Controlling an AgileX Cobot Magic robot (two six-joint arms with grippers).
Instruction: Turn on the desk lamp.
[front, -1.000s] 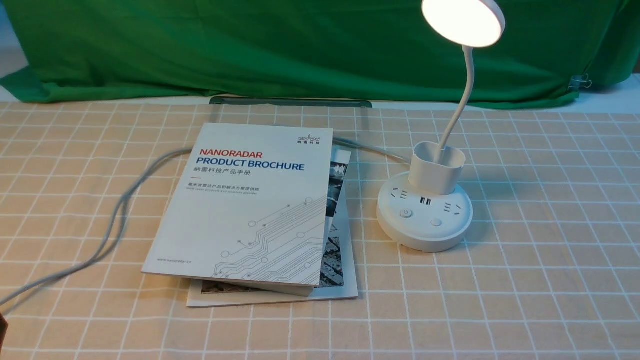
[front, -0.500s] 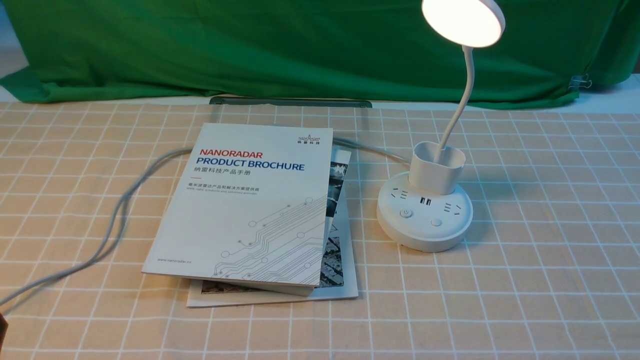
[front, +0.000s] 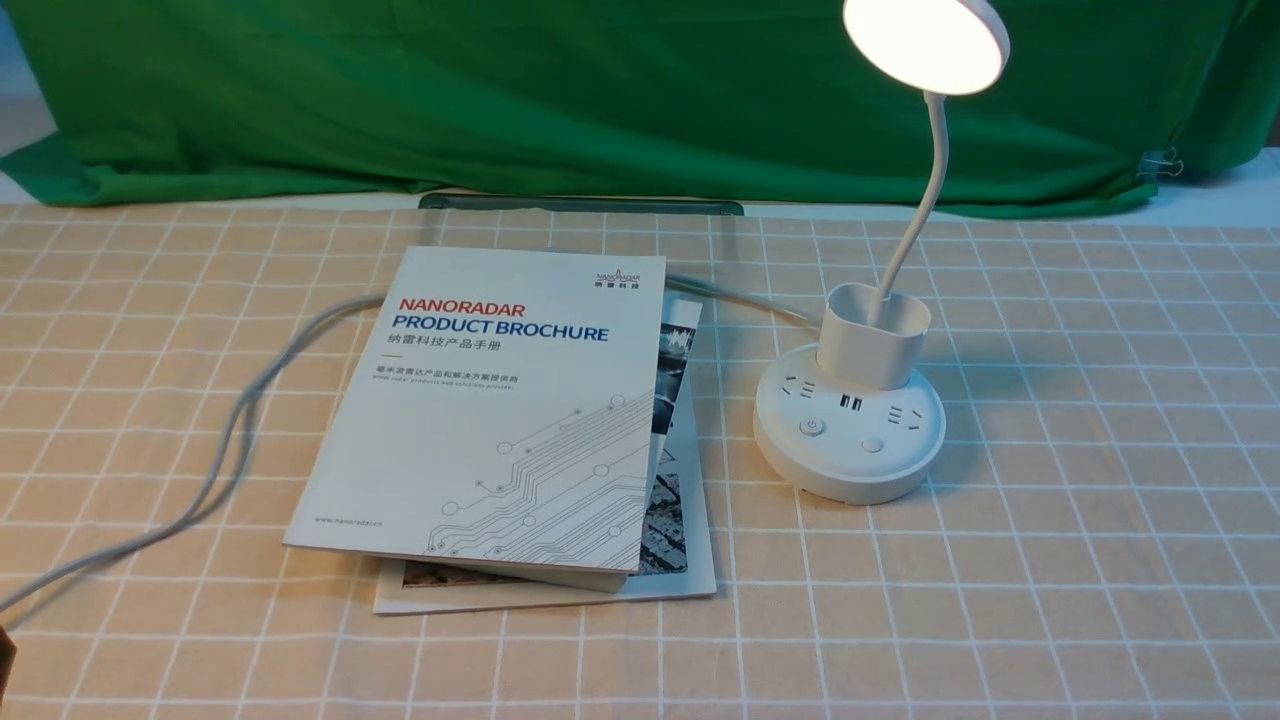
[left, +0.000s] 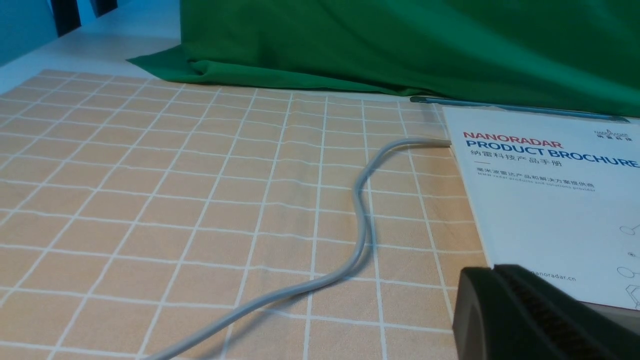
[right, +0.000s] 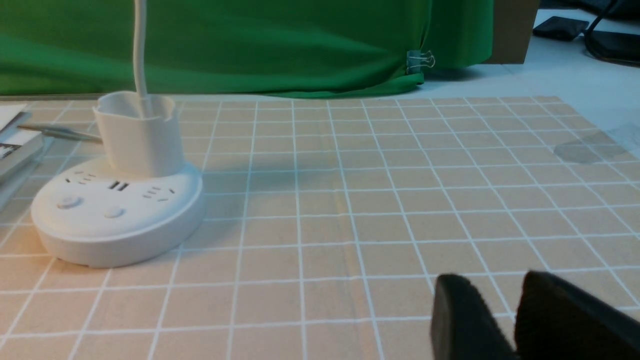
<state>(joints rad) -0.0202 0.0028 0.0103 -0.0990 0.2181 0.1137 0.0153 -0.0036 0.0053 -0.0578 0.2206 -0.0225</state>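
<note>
Unmoved lamp (front: 870, 350), well apart from right fingers (right: 462, 315)

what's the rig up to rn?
Nothing is being handled. The desk lamp is lit and stands to the right of the brochures. The right tool is open and holds nothing; the left tool is closed beside the brochures, holding nothing. Turning on the lamp looks done.
</note>
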